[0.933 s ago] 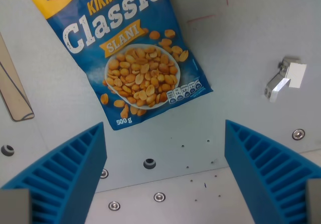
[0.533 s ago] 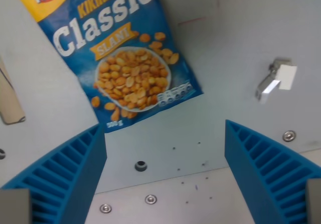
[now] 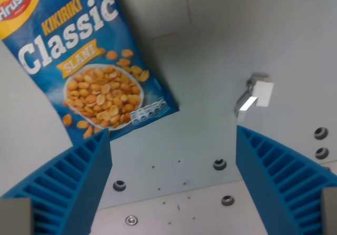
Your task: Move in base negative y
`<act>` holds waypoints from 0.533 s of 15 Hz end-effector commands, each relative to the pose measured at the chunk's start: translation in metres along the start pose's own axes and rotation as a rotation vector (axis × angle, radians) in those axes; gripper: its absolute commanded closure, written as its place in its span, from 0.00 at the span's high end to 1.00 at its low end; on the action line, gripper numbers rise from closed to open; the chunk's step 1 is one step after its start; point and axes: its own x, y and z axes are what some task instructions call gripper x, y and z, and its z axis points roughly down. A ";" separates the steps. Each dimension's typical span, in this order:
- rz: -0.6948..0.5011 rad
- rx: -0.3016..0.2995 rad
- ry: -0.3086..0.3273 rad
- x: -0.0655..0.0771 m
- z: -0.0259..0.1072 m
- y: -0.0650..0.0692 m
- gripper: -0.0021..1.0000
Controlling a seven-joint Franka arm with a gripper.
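Note:
My gripper [image 3: 174,185] is open and empty; its two blue ribbed fingers [image 3: 63,185] frame the bottom corners of the wrist view. A blue and yellow bag of Kikiriki Classic peanuts [image 3: 84,69] lies flat on the grey table [image 3: 210,50] at the upper left of the wrist view, its lower edge just above my left finger. The gripper hovers above the table and touches nothing.
A small metal bracket with a white tag [image 3: 255,94] sits on the table at the wrist view's right. Several screws and holes [image 3: 219,164] dot the plate between the fingers. A faint red line [image 3: 163,36] is marked on the surface.
The whole scene has shifted toward the wrist view's left, so the camera has moved. The peanut bag and bracket now sit further left, and the tan object at the left edge has left view.

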 end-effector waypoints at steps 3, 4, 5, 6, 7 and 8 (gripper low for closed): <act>-0.013 0.002 -0.010 0.017 -0.001 0.024 1.00; -0.013 0.002 -0.010 0.019 -0.001 0.029 1.00; -0.013 0.002 -0.010 0.021 -0.001 0.034 1.00; -0.013 0.002 -0.010 0.023 -0.001 0.039 1.00; -0.013 0.002 -0.010 0.025 -0.001 0.044 1.00; -0.013 0.002 -0.010 0.027 -0.001 0.049 1.00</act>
